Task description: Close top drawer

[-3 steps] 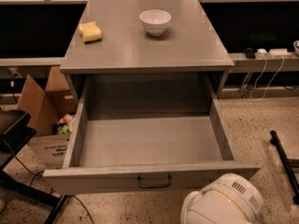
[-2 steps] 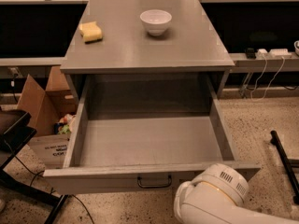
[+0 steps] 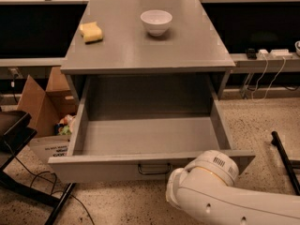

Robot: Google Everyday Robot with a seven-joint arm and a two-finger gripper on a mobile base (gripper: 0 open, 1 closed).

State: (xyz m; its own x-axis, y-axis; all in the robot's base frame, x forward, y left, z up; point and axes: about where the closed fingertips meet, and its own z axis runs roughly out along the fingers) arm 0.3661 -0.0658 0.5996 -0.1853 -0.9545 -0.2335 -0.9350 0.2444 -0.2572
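The top drawer of the grey cabinet is pulled far out, its plain grey inside empty. Its front panel faces me, with a small dark loop handle at the centre. A white arm segment reaches in from the bottom right. Its rounded joint sits against the right part of the drawer front, just right of the handle. My gripper does not show; it is hidden behind or beyond the arm.
A white bowl and a yellow sponge sit on the cabinet top. An open cardboard box and a black stand are on the left. A black bar lies on the floor at the right.
The white arm has come up and to the left from the bottom edge, reaching the drawer's front panel. The drawer is a little further in than before.
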